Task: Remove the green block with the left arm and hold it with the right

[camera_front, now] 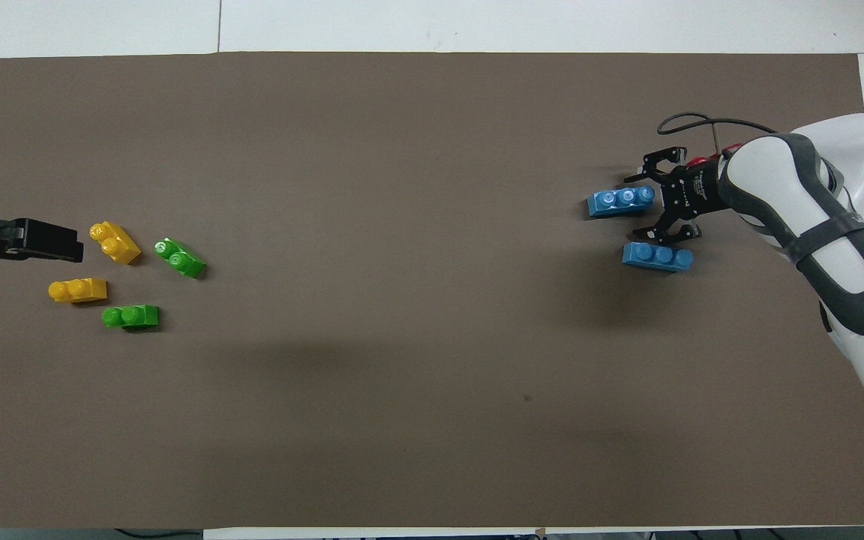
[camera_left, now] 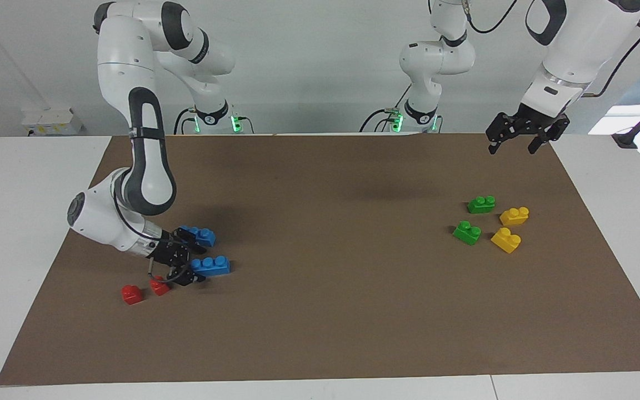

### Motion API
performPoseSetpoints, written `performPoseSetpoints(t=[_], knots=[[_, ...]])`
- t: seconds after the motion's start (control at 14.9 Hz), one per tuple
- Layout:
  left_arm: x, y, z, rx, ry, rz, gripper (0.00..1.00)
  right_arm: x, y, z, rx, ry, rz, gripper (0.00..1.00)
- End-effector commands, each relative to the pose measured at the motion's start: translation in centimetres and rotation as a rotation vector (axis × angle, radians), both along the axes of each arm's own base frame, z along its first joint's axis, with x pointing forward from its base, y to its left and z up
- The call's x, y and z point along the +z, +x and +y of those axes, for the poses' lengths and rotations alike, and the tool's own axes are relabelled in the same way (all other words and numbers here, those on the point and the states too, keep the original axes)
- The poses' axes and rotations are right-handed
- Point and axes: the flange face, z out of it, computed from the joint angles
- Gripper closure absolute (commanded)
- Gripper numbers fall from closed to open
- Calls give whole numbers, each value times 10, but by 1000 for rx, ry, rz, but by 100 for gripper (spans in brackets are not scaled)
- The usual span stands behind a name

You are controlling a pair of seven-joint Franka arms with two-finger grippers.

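Both views: red bricks (overhead partly hidden)

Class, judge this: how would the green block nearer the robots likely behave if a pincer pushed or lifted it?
The green block looks like rigid plastic, so probably stiff. Its flat base suggests sliding on the brown mat, not rolling. Small, so likely light; its glossy sides might slip.
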Motion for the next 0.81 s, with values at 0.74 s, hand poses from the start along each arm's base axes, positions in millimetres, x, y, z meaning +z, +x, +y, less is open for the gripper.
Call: performPoseSetpoints(t=[0.74], knots=[[3, 2, -5, 28, -10, 17, 0, 150, -24, 4, 86, -30, -45, 2]])
